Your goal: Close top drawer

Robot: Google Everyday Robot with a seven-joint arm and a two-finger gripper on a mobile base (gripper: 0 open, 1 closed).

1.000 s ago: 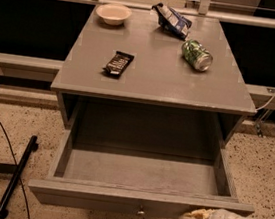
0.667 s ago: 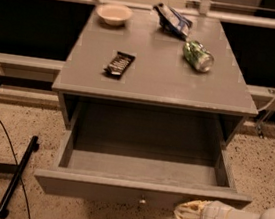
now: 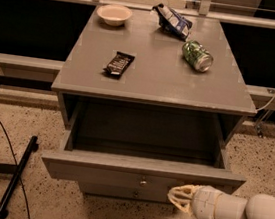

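The top drawer [image 3: 134,171] of the grey cabinet is pulled partly out, and its deep box looks empty. Its flat front panel carries a small round metal knob [image 3: 143,182] at the centre. My gripper [image 3: 179,197], pale and on a white arm coming in from the lower right, sits against the front panel just right of the knob. A lower drawer's knob [image 3: 136,194] shows just under the panel.
On the cabinet top [image 3: 156,79] lie a white bowl [image 3: 114,14], a dark candy bar [image 3: 119,63], a green can [image 3: 197,56] on its side and a blue chip bag [image 3: 173,20]. A black stand with a cable [image 3: 15,176] lies on the speckled floor at left.
The drawer has slid inward toward the cabinet. My gripper has moved left along the front panel, closer to the knob.
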